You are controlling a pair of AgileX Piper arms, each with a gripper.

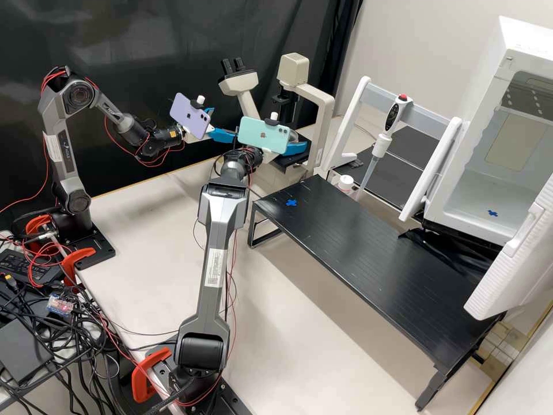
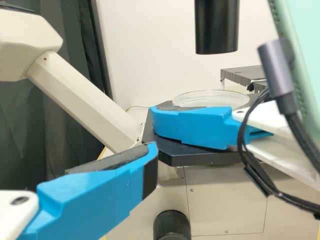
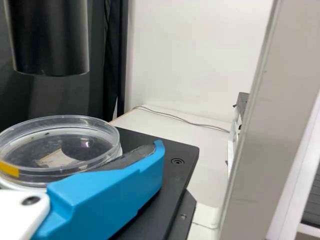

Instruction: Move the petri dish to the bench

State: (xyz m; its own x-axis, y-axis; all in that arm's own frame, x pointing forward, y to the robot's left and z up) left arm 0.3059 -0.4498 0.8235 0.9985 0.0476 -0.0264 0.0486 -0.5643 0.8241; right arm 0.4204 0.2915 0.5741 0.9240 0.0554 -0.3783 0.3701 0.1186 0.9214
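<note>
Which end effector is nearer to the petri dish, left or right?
Right. The right end effector is close beside the petri dish at the microscope stage; the left end effector hangs farther off, short of the stage.

The petri dish (image 3: 60,147) is clear with a yellow patch (image 3: 9,169), the stage (image 3: 172,150) black. A blue cross (image 1: 291,203) marks the black stand (image 1: 368,262) near one short edge. One phone (image 1: 189,115) is lilac, a second phone (image 1: 264,136) mint.

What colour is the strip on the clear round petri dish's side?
The strip on the petri dish is yellow, clearest in the right wrist view.
</note>
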